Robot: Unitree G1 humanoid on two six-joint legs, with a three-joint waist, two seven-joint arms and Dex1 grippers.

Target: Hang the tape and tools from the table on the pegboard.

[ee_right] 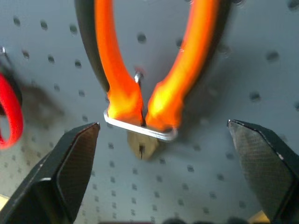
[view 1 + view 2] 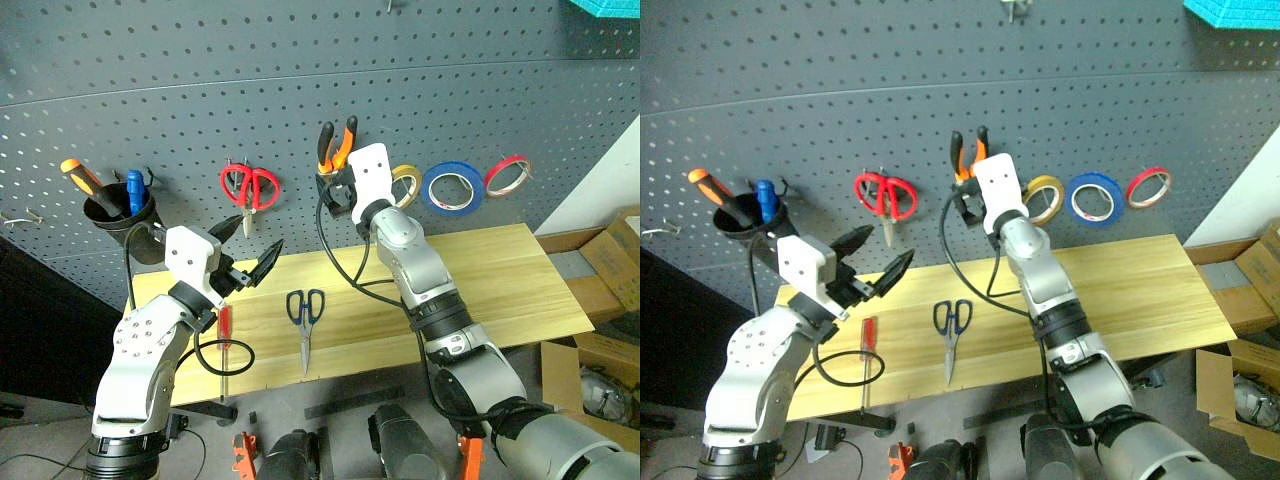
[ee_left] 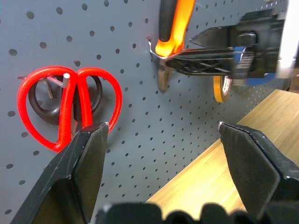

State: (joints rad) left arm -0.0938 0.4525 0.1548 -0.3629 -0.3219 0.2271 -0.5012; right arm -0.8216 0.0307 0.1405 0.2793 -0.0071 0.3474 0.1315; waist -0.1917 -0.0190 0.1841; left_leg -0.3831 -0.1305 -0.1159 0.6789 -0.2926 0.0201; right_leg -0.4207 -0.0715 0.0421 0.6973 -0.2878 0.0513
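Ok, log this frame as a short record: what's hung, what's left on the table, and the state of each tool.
hung on pegboard: pliers, blue tape
left on table: blue-handled scissors, red-handled screwdriver
right tool: open, in front of the hung pliers, holding nothing
left tool: open, holding nothing, above the table's left end

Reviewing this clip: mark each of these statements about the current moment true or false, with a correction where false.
1. The pliers hang on a pegboard hook. True.
2. The right gripper is clamped on the pliers. False: its fingers stand open either side, apart from them.
3. The blue-handled scissors lie on the table. True.
4. The blue tape lies on the table. False: it hangs on the pegboard.
5. The left gripper holds the screwdriver. False: it is open and empty; the screwdriver lies on the table.
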